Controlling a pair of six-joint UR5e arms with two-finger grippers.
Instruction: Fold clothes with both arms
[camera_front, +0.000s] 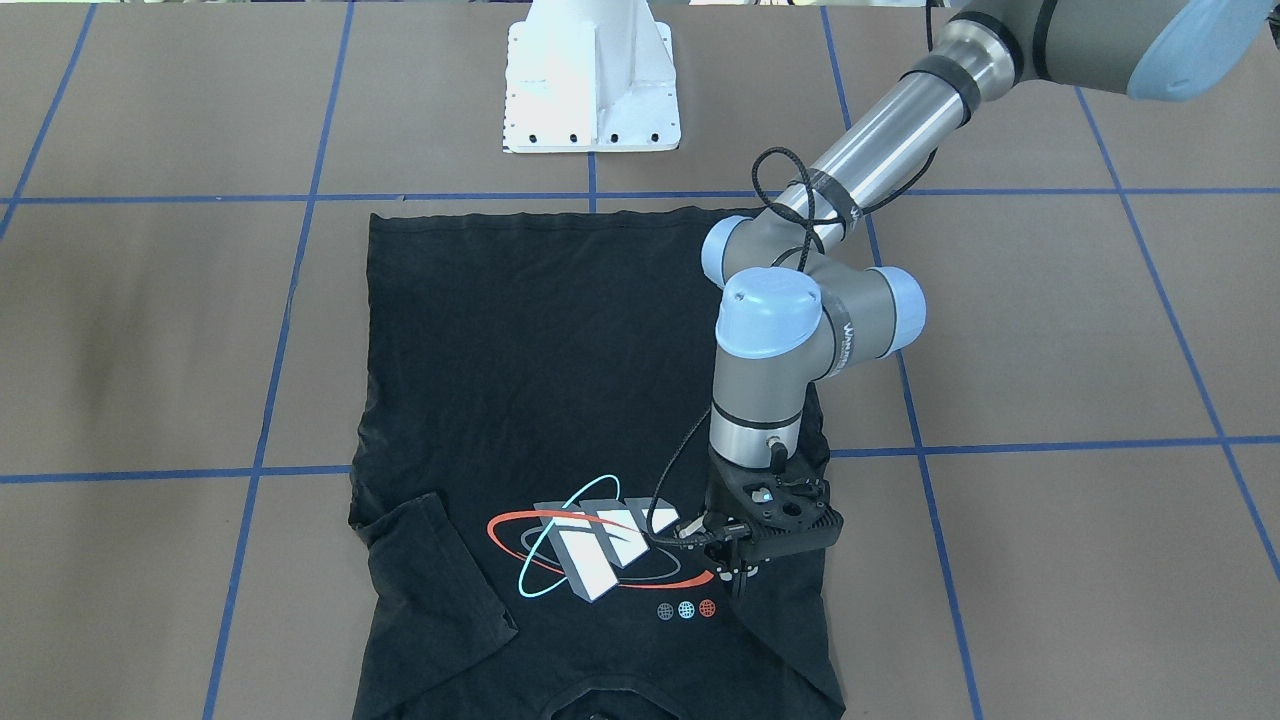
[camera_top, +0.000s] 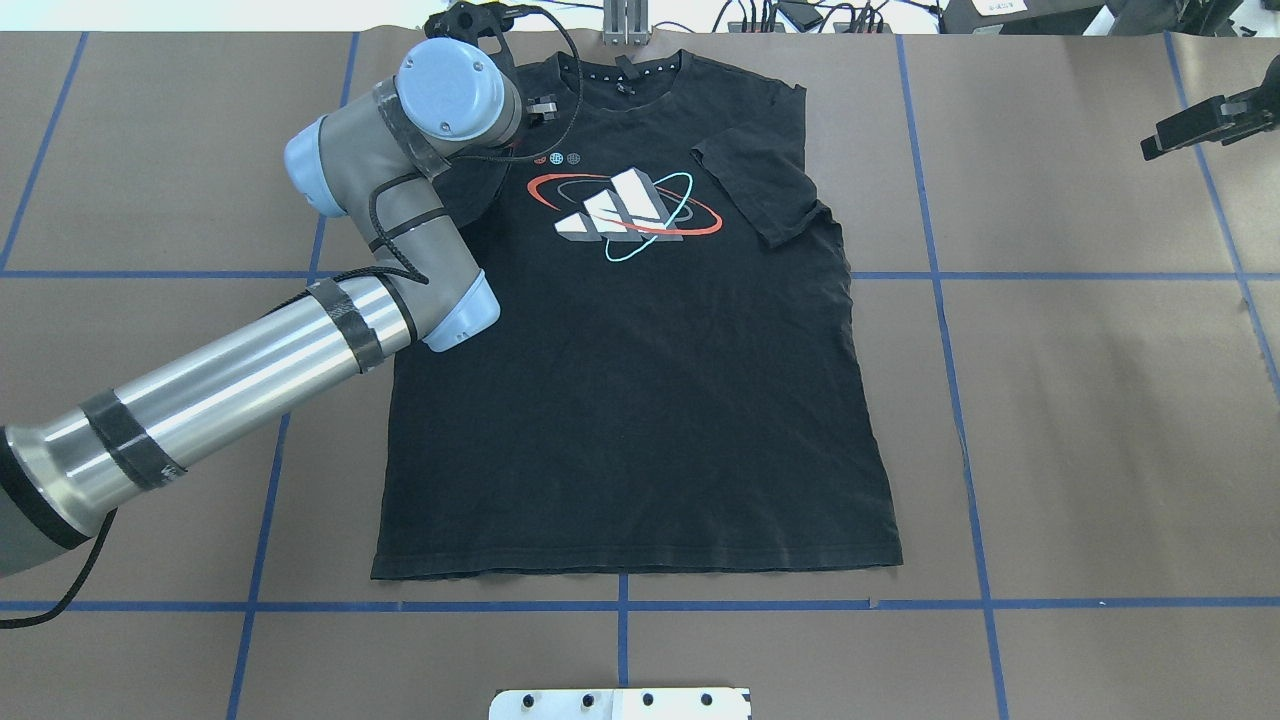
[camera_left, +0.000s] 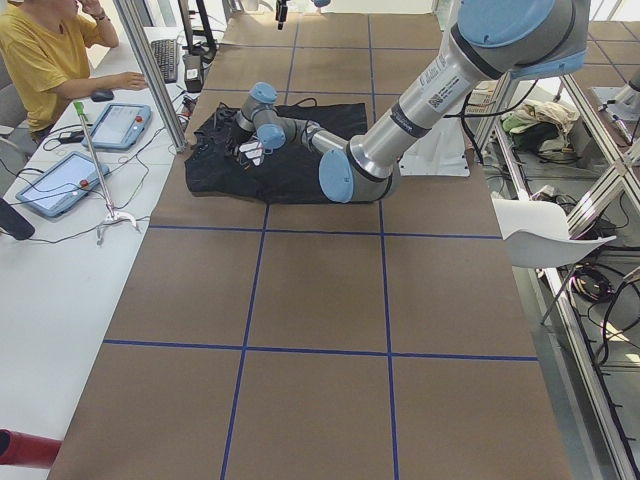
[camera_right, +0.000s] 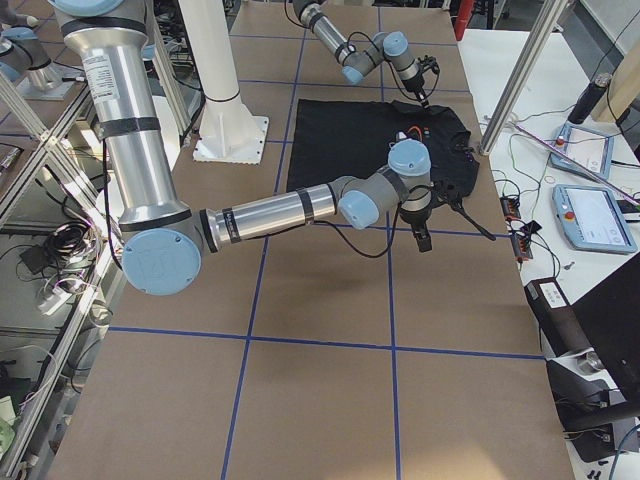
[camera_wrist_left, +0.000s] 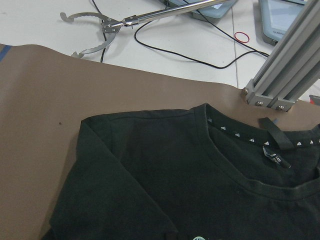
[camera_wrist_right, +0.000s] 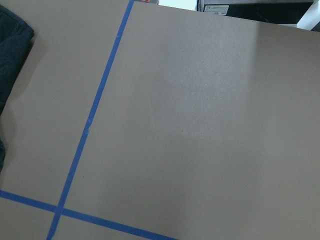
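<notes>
T-shirt (camera_top: 640, 400), black, lies flat on the big brown table (camera_top: 1100, 400) with its front facing up. It sits in the middle of the table. Its neck is at the far edge, away from the robot, and its bottom hem is toward the robot's white base (camera_front: 592, 90). Blue tape lines (camera_top: 940, 300) cross the table.

The left arm (camera_top: 250, 380) reaches over the shirt to its shoulder, close to the far edge. The right arm (camera_right: 270, 215) is out over bare table, off the shirt, toward the right end.

One sleeve (camera_top: 760, 190), the one on the robot's right, is folded in onto the chest. The other sleeve is hidden under the left arm.

The logo (camera_top: 625, 210) is white and grey blocks with a red ring and a light blue ring around them.

The left gripper (camera_front: 742, 580) points down at the shirt just beside the logo. It is pressed together, but I cannot tell if it touches the cloth. The right gripper (camera_top: 1195, 128) holds nothing, but I cannot tell its state.
</notes>
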